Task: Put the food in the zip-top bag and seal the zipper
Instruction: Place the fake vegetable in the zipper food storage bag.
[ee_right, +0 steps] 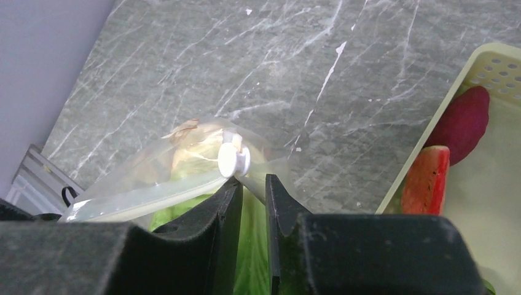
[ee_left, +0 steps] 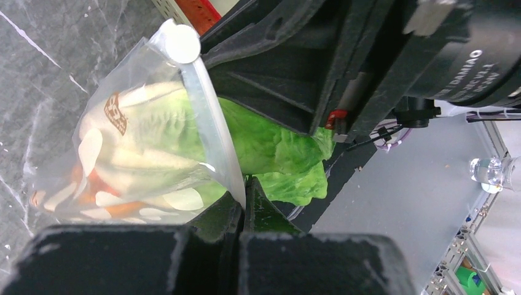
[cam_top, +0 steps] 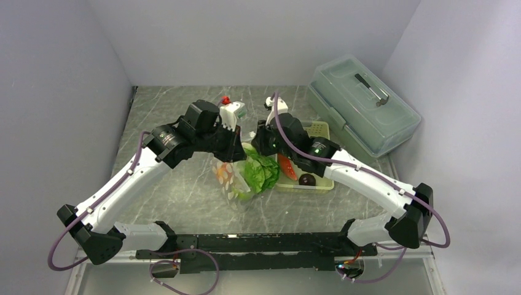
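The zip-top bag (cam_top: pixel 228 178) is held up above mid-table, mouth toward the basket. My left gripper (cam_top: pixel 236 153) is shut on its zipper strip (ee_left: pixel 212 132), fingertips together (ee_left: pixel 246 206); the white slider (ee_left: pixel 181 42) sits at the strip's far end. The leafy lettuce (cam_top: pixel 261 172) is partly inside the bag (ee_left: pixel 123 153) and sticks out of the mouth (ee_left: pixel 282 153). My right gripper (cam_top: pixel 257 142) stands over the mouth beside the slider (ee_right: pixel 233 160), its jaws (ee_right: pixel 253 184) nearly closed with the zipper strip in the narrow gap. Orange shapes show through the bag.
The pale green slotted basket (cam_top: pixel 319 130) sits right of the bag, holding the red-orange long piece (cam_top: pixel 285 166) and the dark maroon ball (cam_top: pixel 307 180); both show in the right wrist view (ee_right: pixel 427 181), (ee_right: pixel 464 123). A large translucent lidded box (cam_top: pixel 362 104) stands at the back right.
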{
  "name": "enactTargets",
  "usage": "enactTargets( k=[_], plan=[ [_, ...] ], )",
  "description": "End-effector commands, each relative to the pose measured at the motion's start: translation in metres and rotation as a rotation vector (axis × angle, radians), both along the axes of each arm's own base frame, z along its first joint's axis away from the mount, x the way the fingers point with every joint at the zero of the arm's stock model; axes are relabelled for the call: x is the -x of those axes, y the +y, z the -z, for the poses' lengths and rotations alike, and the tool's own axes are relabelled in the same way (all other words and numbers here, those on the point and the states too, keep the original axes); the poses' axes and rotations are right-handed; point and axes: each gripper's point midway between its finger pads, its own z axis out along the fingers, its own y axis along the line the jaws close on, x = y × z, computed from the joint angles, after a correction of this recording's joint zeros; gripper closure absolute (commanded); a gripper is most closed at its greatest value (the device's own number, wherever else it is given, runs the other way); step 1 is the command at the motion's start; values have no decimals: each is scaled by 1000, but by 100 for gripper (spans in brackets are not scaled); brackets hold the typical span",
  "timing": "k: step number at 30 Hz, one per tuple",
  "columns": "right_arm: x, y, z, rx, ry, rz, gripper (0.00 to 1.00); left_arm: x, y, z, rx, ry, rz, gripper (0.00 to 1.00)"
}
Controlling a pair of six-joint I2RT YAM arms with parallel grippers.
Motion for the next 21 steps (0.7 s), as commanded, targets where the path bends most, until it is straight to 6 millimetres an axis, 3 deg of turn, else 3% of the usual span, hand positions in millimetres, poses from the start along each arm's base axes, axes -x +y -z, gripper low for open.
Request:
enactTargets(
  k=[1, 11, 18, 21],
  plan=[
    [-12, 0, 2, 10, -27, 43, 78, 8, 0, -34, 88, -86, 42, 100],
    [-8, 4, 20, 30, 3, 6, 78, 10, 3, -38, 103, -90, 39, 100],
    [0, 14, 11, -13, -24, -76, 78, 10, 2, -37, 105, -86, 44, 100],
    [1, 18, 6, -29, -41, -106, 71, 10, 1, -35, 105, -80, 48, 100]
  ],
)
